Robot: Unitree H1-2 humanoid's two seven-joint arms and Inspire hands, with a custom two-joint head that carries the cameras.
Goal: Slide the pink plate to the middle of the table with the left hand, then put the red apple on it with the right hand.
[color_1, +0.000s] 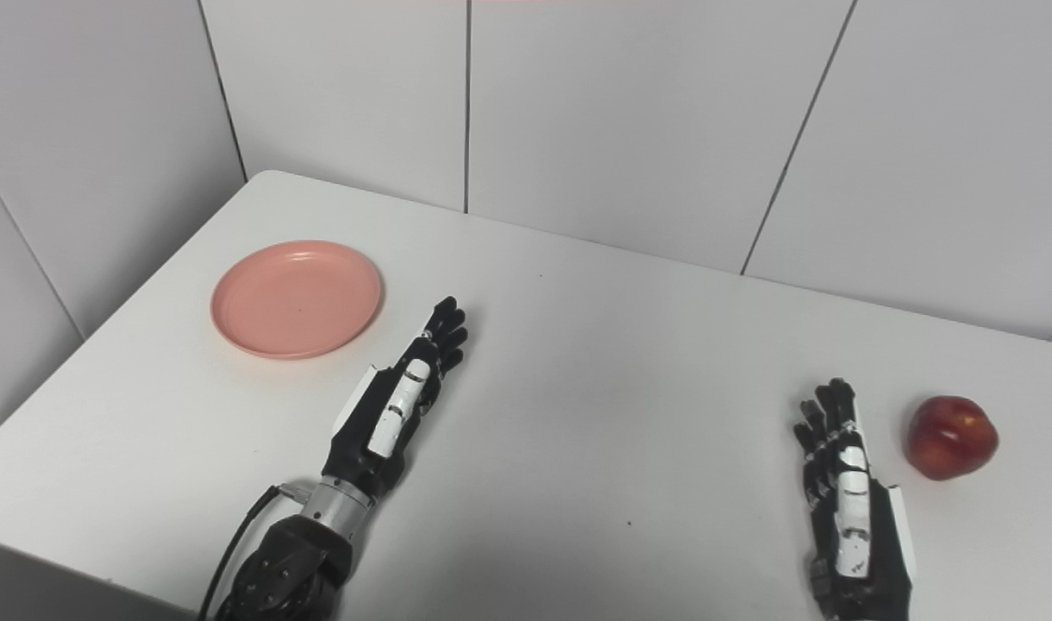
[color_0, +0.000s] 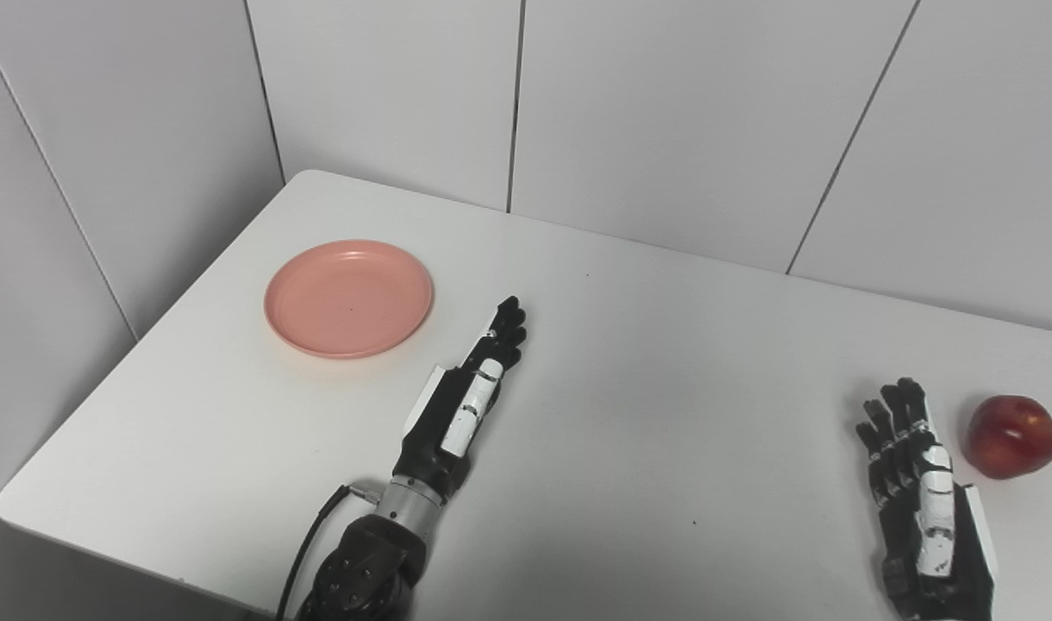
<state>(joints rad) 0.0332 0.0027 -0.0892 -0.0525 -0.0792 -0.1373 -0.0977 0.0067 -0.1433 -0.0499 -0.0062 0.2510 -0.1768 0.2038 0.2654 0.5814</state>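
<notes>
A white surface (color_0: 629, 362) stands in a corner of pale grey panelled walls (color_0: 664, 112). Nothing of the task looks done yet. The pink plate (color_0: 348, 297) lies empty at the far left, not in the middle. The left robot hand (color_0: 470, 392) lies near its right edge, fingers straight and close together, holding nothing. The right robot hand (color_0: 918, 487) lies flat, fingers extended and empty, just beside the red apple (color_0: 1011, 435) at the right edge.
</notes>
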